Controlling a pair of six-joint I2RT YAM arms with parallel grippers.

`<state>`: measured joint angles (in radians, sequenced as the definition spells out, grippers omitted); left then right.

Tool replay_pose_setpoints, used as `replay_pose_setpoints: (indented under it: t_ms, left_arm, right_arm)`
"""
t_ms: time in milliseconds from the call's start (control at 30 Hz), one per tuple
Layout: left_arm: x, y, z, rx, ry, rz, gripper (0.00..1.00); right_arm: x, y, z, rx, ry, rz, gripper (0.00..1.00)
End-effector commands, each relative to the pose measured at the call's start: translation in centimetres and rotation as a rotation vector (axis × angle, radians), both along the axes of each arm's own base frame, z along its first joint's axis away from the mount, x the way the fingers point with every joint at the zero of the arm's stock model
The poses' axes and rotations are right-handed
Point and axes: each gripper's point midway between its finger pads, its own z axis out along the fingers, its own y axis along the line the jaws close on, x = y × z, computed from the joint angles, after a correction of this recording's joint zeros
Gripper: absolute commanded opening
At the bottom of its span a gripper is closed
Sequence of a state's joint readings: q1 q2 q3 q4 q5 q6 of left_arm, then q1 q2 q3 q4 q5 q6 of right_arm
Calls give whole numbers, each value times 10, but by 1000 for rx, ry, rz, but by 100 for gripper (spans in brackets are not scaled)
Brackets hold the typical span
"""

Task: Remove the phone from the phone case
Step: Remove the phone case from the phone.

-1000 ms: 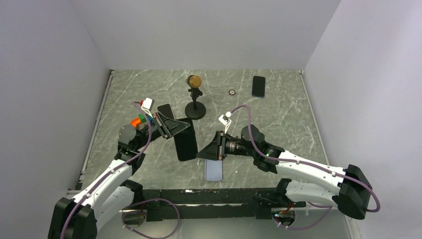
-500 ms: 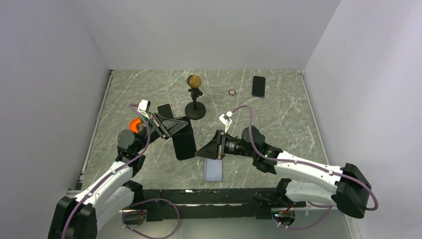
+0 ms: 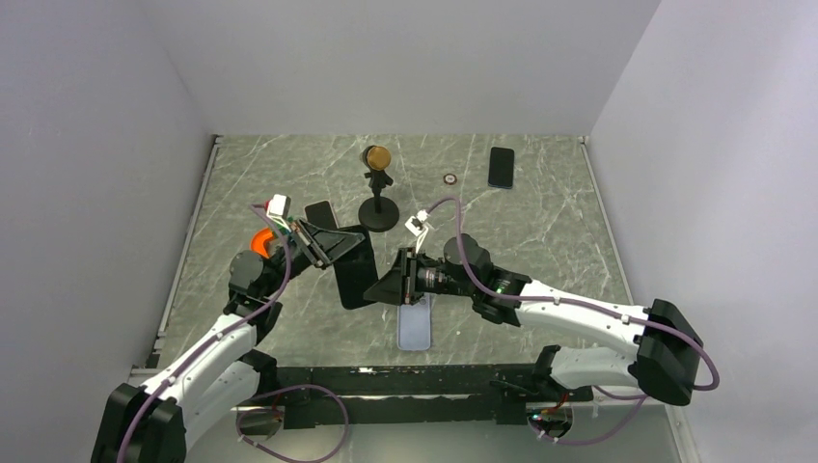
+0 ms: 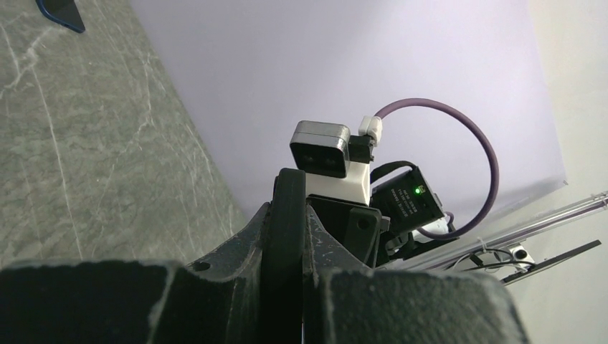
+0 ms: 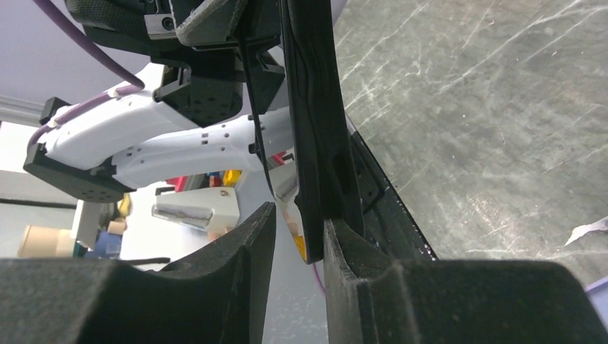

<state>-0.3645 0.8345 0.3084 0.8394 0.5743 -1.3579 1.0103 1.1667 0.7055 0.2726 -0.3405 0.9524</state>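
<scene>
Moved: right fingers [image 3: 394, 284], carried leftward and slightly away from their base, now meeting the lower end of the phone case [image 3: 357, 285]. Left arm and loose items as they were half a second back.

1. Pale blue slab [image 3: 415, 328]: flat on the desk [image 3: 540, 231], nearest the bases, its far end under the right wrist. Phone or empty case, cannot tell.
2. Right fingers: spread, straddling the case's edge. The wrist view shows one finger touching it and a gap at the other, so not clamped.
3. Phone case: black, held up between the two arms. Phone judged to be inside; no separation visible.
4. Left fingers [image 3: 340, 247]: pressed together on the case's upper end, pinching it edge-on.
5. Dark flat item [image 3: 318, 212]: just beside the left wrist.
6. Microphone stand [image 3: 378, 198]: upright, mid-desk.
7. Small ring [image 3: 449, 178]; dark phone [image 3: 501, 167]: far side, well apart from the arms.

Note: with a second hold nearly in place, the prying step looks about to start; extraction not yet begun.
</scene>
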Motion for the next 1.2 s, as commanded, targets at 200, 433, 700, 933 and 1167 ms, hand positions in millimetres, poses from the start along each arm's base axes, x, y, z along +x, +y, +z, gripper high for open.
replay_pose_setpoints:
  t_ms: [200,433,700,933,1167]
  left_arm:
    - [-40,-27,42,-56,-104,-202,0]
    - [-58,-45,44,-62,-146,-278,0]
    - [-55,-50,33,77,-173,-258,65]
    - [-60,-41,9,263,-210,-213,99]
    - [-75,-47,3,249,-248,-317,70]
  right_arm:
    - [37,10,40,127,-50,-73,31]
    - [39,10,61,237,-35,-24,25]
    - [43,-17,72,317,-37,-48,0]
    - [52,-64,78,333,-35,-111,0]
    - [48,-82,83,339,-49,-101,0]
